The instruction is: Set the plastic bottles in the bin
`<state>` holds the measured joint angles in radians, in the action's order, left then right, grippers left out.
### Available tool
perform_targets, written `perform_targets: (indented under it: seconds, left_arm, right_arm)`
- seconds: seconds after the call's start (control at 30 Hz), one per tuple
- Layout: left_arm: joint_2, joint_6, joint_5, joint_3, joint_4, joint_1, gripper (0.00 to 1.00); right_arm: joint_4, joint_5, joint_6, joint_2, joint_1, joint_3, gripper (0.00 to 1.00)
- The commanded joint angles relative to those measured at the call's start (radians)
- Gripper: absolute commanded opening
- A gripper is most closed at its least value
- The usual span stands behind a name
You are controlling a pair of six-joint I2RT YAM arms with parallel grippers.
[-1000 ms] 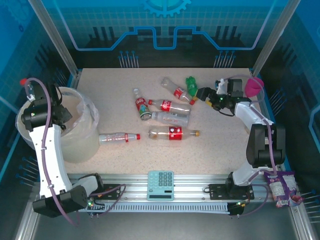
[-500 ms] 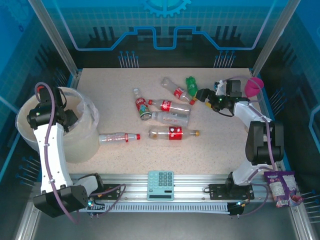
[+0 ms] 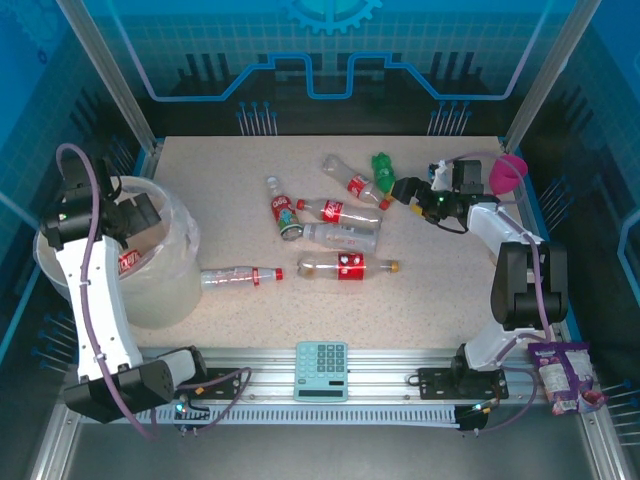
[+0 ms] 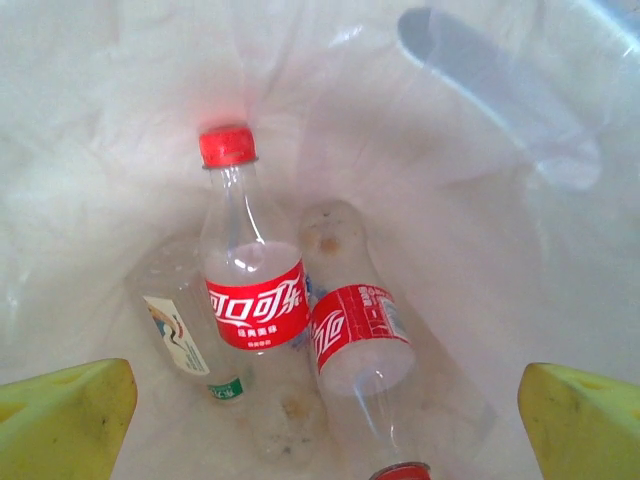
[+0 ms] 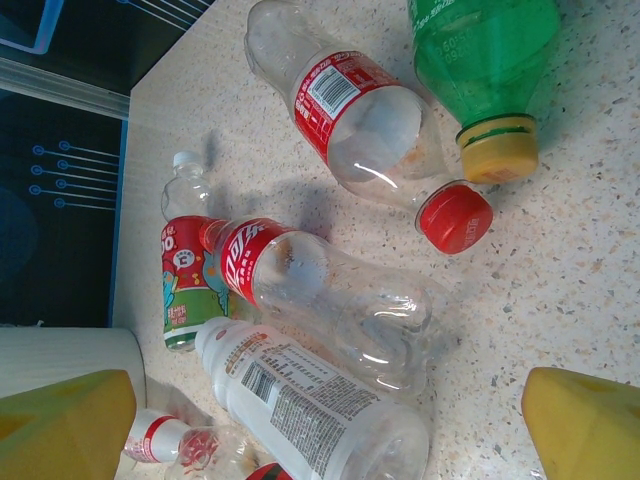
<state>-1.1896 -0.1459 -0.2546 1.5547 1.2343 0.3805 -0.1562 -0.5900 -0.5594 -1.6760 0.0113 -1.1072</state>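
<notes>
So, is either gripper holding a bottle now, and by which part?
Nothing is held: left gripper open over the cream-white round plastic bin, right gripper open beside clear plastic bottles.

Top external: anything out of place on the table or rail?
Three non-bottle items: a pink goblet at the table's far right edge, a calculator lying on the front rail, and a purple packet on the frame at the near right corner. No spill visible.

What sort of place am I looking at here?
Probably a robot test or demo cell: an aluminium frame with blue panels encloses a speckled table, two robot arms are bolted at its near edge, and plastic bottles lie scattered beside a lined bin.
</notes>
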Motion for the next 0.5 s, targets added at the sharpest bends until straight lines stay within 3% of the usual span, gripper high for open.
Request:
perform_targets:
  seconds: [0.0, 0.13, 0.3, 0.47]
  left_arm:
    - [-0.025, 0.026, 0.023, 0.029, 0.010, 0.005, 0.97]
    - [-0.032, 0.028, 0.043, 0.018, -0.003, 0.002, 0.95]
    - [-0.044, 0.064, 0.006, 0.123, 0.019, -0.031, 0.95]
    - [-0.095, 0.072, -0.058, 0.285, 0.054, -0.150, 0.97]
  right_arm:
    - [-0.014, 0.003, 0.022, 0.014, -0.004, -0.015, 1.00]
    - [-0.079, 0.046, 0.045, 0.041, 0.005, -0.024, 0.99]
    - [-0.212, 0.230, 0.104, 0.089, -0.007, -0.048, 0.98]
    - [-0.356, 0.358, 0.227, 0.117, -0.097, -0.091, 0.95]
